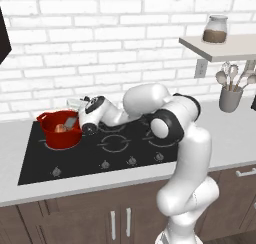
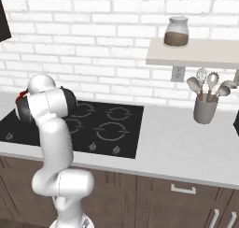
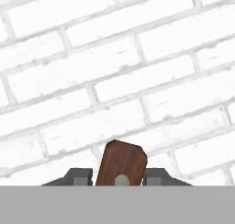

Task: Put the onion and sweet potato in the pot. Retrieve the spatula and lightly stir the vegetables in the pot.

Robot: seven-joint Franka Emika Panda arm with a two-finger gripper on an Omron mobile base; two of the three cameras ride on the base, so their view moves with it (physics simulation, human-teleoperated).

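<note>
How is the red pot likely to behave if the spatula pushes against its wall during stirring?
The pot looks squat and wide, so it probably won't tip. It stands on a smooth, glossy cooktop, so it may slide under a firm sideways push. The spatula blade dips inside it, so light strokes seem wise.

The pot (image 1: 60, 133) is glossy red, with a pale tan-orange onion (image 1: 60, 128) and a grey spatula (image 1: 71, 122) blade inside. It sits on a black stove (image 1: 115, 153) marked with grey burner rings, set in a light grey counter (image 2: 186, 152). The wall (image 3: 114, 58) is white brick with grey mortar lines. The cabinets (image 2: 154, 199) are dark brown.
</note>
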